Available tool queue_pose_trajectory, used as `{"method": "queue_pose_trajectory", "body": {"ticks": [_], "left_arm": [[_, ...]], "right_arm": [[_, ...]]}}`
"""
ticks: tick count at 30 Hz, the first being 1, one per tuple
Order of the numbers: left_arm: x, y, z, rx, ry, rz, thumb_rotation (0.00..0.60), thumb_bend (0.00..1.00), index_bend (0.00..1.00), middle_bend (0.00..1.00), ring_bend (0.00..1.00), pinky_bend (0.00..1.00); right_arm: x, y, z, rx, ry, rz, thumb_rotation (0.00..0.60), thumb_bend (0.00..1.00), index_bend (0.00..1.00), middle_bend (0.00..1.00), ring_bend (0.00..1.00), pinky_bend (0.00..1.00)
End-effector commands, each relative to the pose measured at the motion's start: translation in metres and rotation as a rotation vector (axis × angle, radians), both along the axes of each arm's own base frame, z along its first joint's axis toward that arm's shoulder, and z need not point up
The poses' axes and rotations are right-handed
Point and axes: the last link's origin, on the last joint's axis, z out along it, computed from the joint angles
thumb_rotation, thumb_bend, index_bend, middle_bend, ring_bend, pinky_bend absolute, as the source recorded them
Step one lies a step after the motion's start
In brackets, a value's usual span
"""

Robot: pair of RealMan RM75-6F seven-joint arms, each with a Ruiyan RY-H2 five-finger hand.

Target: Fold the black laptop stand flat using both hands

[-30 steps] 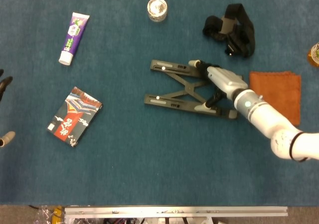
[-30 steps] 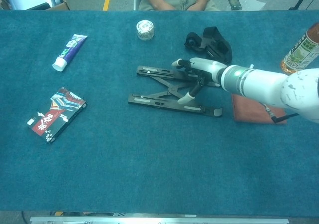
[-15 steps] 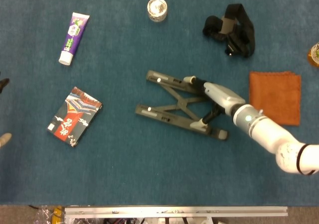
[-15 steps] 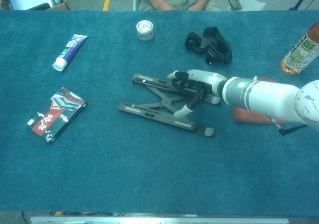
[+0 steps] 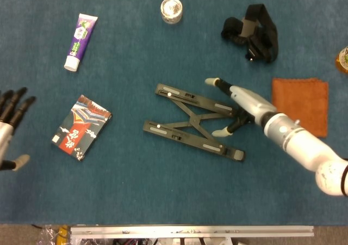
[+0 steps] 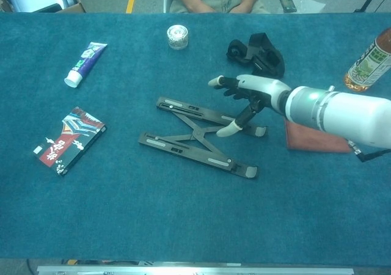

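My counter (image 5: 163,190) is covered in dark blue-green cloth. The laptop stand (image 5: 193,122) is black with little white dots on its bars. My right hand (image 5: 235,104) is white and grey with pale tips. My left hand (image 5: 10,122) has black fingers. The tube (image 5: 79,34) is white with purple and green on it. The box (image 5: 81,127) is black, red and white with a stripy fan picture. The cloth (image 5: 302,104) is orange. The strap thing (image 5: 253,31) is black. The little jar (image 5: 171,9) is shiny silver.
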Motion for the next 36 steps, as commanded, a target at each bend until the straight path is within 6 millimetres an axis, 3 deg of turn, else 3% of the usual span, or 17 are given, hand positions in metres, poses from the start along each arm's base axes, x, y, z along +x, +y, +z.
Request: {"method": "queue_pose_trajectory", "body": {"ticks": [1, 16, 22, 36], "left_arm": [[0.009, 0.000, -0.013, -0.039, -0.008, -0.024, 0.600, 0.13, 0.00, 0.00, 0.00, 0.00], [0.042, 0.020, -0.080, -0.232, -0.025, -0.131, 0.600, 0.13, 0.00, 0.00, 0.00, 0.00], [0.063, 0.035, -0.115, -0.294, -0.044, -0.171, 0.600, 0.13, 0.00, 0.00, 0.00, 0.00], [0.088, 0.061, -0.159, -0.333, -0.082, -0.183, 0.600, 0.13, 0.00, 0.00, 0.00, 0.00]], "right_arm": [[-0.005, -0.002, 0.004, -0.008, 0.003, -0.013, 0.600, 0.00, 0.00, 0.00, 0.00, 0.00], [-0.010, 0.006, 0.011, -0.019, 0.003, -0.013, 0.597, 0.00, 0.00, 0.00, 0.00, 0.00], [-0.010, 0.013, 0.003, -0.019, 0.033, -0.001, 0.586, 0.00, 0.00, 0.00, 0.00, 0.00], [-0.003, 0.015, -0.018, 0.006, 0.063, -0.001, 0.585, 0.00, 0.00, 0.00, 0.00, 0.00]]}}
